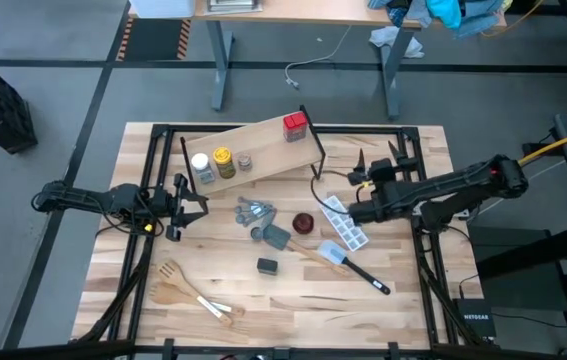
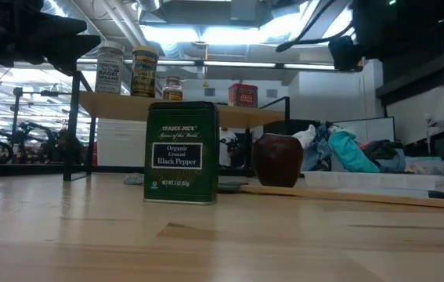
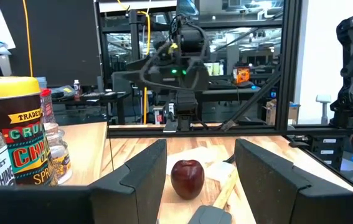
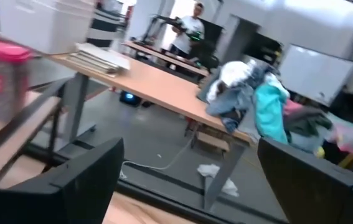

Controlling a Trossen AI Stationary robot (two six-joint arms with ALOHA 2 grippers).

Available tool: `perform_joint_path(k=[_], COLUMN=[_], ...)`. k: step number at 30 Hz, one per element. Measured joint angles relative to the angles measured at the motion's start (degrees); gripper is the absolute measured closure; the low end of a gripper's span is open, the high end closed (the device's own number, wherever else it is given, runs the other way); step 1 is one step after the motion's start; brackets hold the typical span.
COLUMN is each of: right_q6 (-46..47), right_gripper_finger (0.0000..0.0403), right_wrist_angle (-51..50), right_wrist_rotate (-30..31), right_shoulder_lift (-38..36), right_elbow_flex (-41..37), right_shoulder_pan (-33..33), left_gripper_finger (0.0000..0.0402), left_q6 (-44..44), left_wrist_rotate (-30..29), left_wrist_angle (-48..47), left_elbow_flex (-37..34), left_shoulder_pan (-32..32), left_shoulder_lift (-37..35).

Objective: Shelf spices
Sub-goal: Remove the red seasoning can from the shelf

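Four spices are already sitting on the shelf (image 1: 263, 140), the long wooden plank in the upper middle of the high view. The white-capped jar (image 1: 201, 163), the yellow-capped jar (image 1: 223, 158) and the tiny jar (image 1: 245, 160) are standing close together near its left end. The red tin (image 1: 295, 124) is standing apart near its right end. I think they are up there because that is where the spices belong.

One spice is not up yet. The dark tin (image 1: 267, 265) is waiting on the tabletop (image 1: 293, 300), in the lower middle of the high view, well apart from the shelf. In the low view it is standing upright. It is a pepper tin.

My left fingers (image 1: 178, 208) are hovering at the left side of the high view, just below the shelf's left end. They are partly open and holding nothing. My left arm is reaching in flat from the left edge.

My right fingers (image 1: 355, 185) are hanging near the shelf's right end, right of middle. They are spread wide and holding nothing. My right arm is stretching in from the right edge.

I think the dark tin is my next job.
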Motion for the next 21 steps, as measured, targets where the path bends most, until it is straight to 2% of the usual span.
perform_joint_path(k=[12, 19, 21], right_q6=[-0.24, -0.61, 0.64], right_gripper_finger=[0.0026, 0.0026, 0.0026], right_wrist_angle=[12.54, 14.00, 18.20], right_wrist_rotate=[-1.46, -9.34, -7.84], right_shoulder_lift=[0.02, 0.09, 0.09], right_elbow_flex=[0.03, 0.03, 0.05], right_shoulder_pan=[-17.57, -19.46, -19.41], left_gripper_finger=[0.0219, 0.0219, 0.0219], left_q6=[-0.11, -0.04, -0.04], left_wrist_rotate=[-0.04, -0.04, -0.04], left_wrist_angle=[-0.03, -0.02, -0.04], left_elbow_flex=[0.01, 0.01, 0.01], left_shoulder_pan=[0.00, 0.00, 0.00], left_shoulder_lift=[-0.01, 0.00, 0.00])
